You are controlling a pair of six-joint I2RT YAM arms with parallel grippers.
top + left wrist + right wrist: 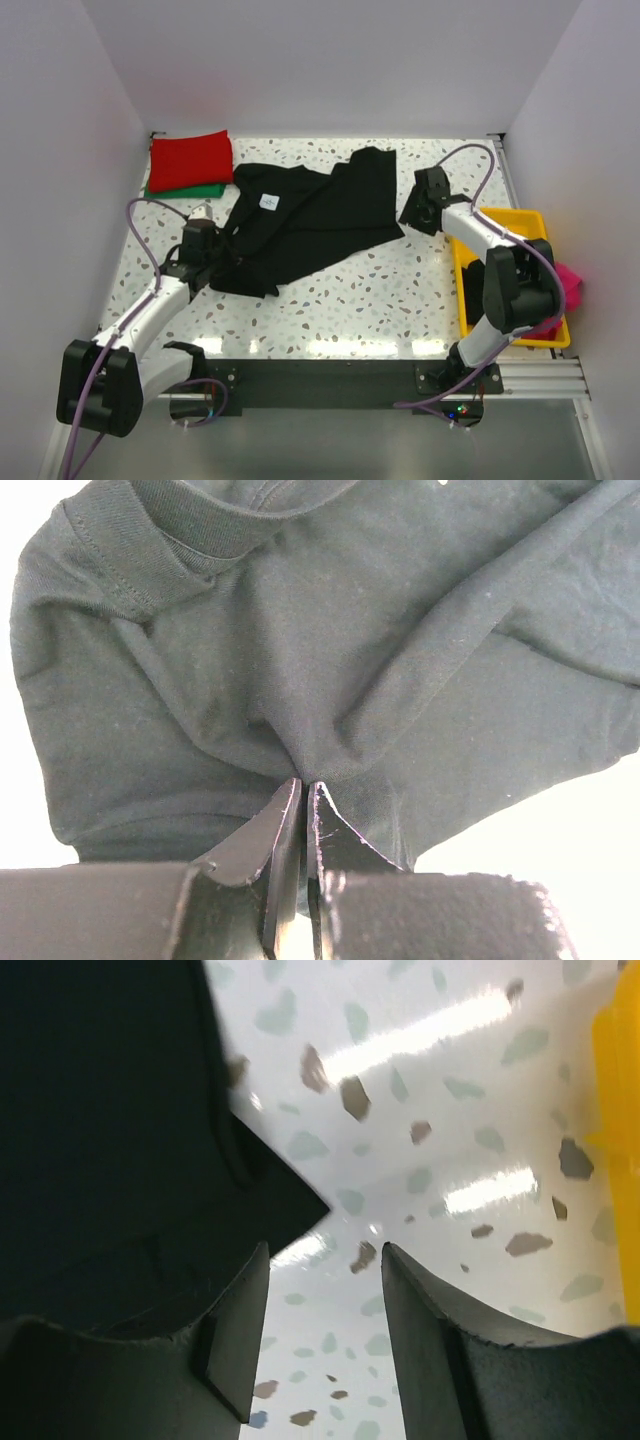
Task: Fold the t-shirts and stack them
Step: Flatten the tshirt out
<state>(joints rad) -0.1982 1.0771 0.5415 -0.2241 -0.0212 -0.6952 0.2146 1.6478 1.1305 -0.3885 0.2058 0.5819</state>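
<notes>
Lying crumpled mid-table, the black t-shirt [310, 225] is not yet folded. The left gripper [305, 790] pinches its 9 o'clock edge, jaws narrow on the cloth. The right gripper [325, 1250] stands wide and empty at its 3 o'clock side. The red t-shirt [190, 158] sits folded on the green t-shirt [195, 190] at 11 o'clock. The pink t-shirt [570, 280] waits in the yellow tray [500, 218] at 4 o'clock.

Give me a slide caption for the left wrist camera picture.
Left gripper pinches a fold of the black t-shirt, jaws shut on the cloth.
</notes>
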